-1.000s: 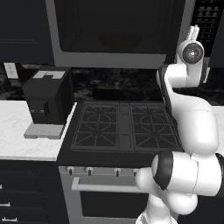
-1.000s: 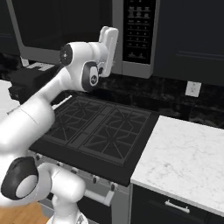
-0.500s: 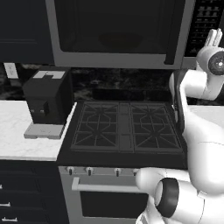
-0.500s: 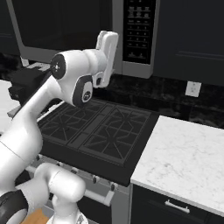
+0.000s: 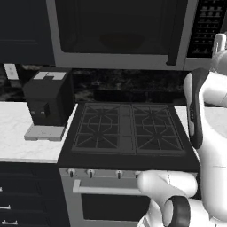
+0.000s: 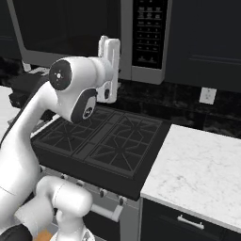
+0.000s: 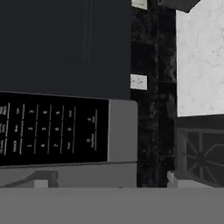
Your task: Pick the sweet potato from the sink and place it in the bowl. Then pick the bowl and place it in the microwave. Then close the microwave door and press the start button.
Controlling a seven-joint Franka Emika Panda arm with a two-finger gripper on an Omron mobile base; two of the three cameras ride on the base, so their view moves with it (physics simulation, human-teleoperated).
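my gripper [image 6: 109, 46] up by the microwave [image 5: 124, 33], jaws spread about as wide as they go, holding nothing, touching nothing, microwave door [image 5: 115, 31] shut flat above the stove [image 5: 126, 128], long side running left-right, black button panel [image 7: 52, 131] right in front of me

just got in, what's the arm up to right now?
The white arm's hand is raised in front of the wide grey steel microwave above the black gas stove. The microwave's dark-windowed door is shut. The hand camera looks onto the black button panel on the microwave's right side. The jaws are open and empty, so it looks lined up for a button press.
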